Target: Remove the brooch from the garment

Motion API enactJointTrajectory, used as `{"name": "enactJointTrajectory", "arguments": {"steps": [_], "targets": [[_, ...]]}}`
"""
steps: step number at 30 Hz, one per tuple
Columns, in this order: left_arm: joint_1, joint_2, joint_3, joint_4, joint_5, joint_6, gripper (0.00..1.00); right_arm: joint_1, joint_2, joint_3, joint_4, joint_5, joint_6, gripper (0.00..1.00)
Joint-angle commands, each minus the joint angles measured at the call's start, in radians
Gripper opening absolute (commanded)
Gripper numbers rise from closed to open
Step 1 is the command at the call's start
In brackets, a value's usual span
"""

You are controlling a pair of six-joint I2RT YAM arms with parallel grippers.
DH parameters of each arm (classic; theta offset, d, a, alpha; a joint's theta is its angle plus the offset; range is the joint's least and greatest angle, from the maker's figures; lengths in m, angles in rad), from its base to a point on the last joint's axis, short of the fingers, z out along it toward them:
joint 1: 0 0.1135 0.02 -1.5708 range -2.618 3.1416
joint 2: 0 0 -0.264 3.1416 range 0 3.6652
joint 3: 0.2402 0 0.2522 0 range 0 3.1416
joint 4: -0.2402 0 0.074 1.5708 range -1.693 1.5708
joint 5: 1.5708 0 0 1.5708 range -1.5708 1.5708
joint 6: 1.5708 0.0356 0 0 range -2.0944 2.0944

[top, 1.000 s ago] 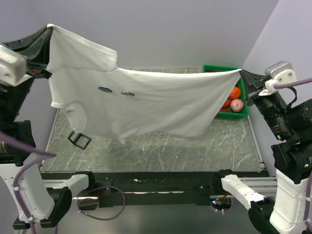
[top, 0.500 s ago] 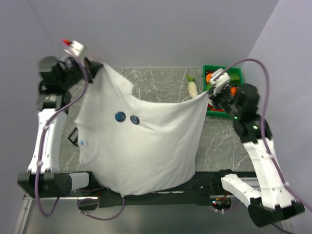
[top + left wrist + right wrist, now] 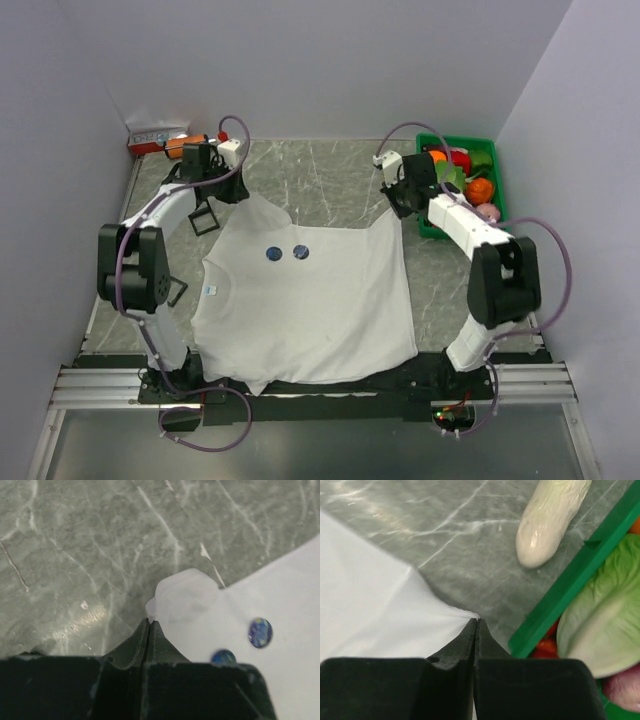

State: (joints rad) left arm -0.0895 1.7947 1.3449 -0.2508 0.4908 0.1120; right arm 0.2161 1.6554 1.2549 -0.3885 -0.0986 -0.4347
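A grey stone-patterned table (image 3: 330, 180) with pale veins fills the floor of a small booth whose plain lavender walls (image 3: 320, 60) close it in at the back and on both sides; a metal rail (image 3: 90, 385) runs along the near edge. The garment (image 3: 310, 310), a white T-shirt, lies spread almost flat over the middle of the table, its near edge reaching the dark strip at the front and its small light-blue label (image 3: 211, 291) towards the left. The brooch (image 3: 272, 254), a little round dark-blue disc, sits on the far part of the cloth, with a second disc (image 3: 300, 252) like it just beside; the left wrist view shows both against the white, one partly behind the fingers. The left gripper (image 3: 238, 190) is closed tight, pinching the shirt's far-left corner clear above the stone. The right gripper (image 3: 397, 210) is likewise closed, nipping the far-right corner of the cloth. A green crate (image 3: 455, 140) stands at the far right of the table, holding orange, green and pink produce, and the right wrist view shows a pale leafy vegetable (image 3: 600, 630) inside it and a white radish (image 3: 552, 517) lying on bare stone just outside its wall. Two black square frames (image 3: 205, 218) lie on the left side, one near the left gripper, the other (image 3: 175, 292) just beside the shirt. A red-and-white box (image 3: 155, 138) rests in the far-left corner.
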Motion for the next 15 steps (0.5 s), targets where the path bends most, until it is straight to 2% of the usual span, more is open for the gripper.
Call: {"name": "enactJointTrajectory", "arguments": {"steps": [1,7,12,14,15], "targets": [[-0.01,0.066,0.126,0.071,-0.064,-0.026,0.01,0.002,0.099,0.106,0.088,0.123,0.002,0.0],[-0.015,0.15,0.241,0.07,-0.156,0.012,0.01,0.0,0.231,0.256,0.027,0.18,-0.006,0.0],[-0.015,0.178,0.298,0.035,-0.156,0.051,0.01,-0.003,0.268,0.298,0.016,0.181,-0.001,0.0],[-0.015,0.177,0.309,0.036,-0.167,0.048,0.06,-0.003,0.27,0.304,0.002,0.171,-0.004,0.0],[-0.015,0.173,0.312,0.036,-0.176,0.048,0.12,-0.003,0.27,0.311,-0.003,0.166,-0.004,0.0]]}}
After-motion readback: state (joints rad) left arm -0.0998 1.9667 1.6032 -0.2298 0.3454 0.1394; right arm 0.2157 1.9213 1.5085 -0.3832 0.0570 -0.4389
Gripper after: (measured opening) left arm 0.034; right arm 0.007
